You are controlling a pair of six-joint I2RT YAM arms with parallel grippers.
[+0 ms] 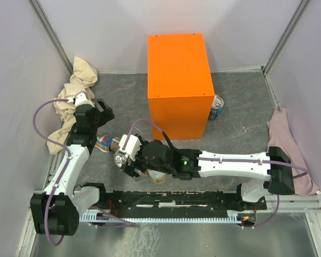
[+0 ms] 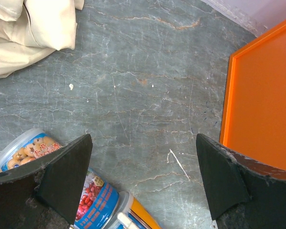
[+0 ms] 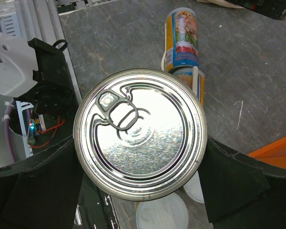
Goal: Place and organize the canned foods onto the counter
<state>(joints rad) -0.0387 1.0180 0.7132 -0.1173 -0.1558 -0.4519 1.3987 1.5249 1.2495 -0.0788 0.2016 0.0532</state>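
The left arm [image 1: 69,163] and the right arm [image 1: 232,166] both have smooth white shells on their long links and chunky black housings at the joints, and both are bolted to a black rail [image 1: 171,199]. A thin purple cable [image 1: 35,126] trails along the left arm, a second purple cable [image 1: 235,159] runs along the right arm, and a small green light [image 1: 185,159] glows on the right arm's black wrist section. The left gripper [image 2: 143,186] and the right gripper [image 3: 140,191] each end in two matte black, wedge-shaped fingers [image 2: 62,179] with rough, worn edges.
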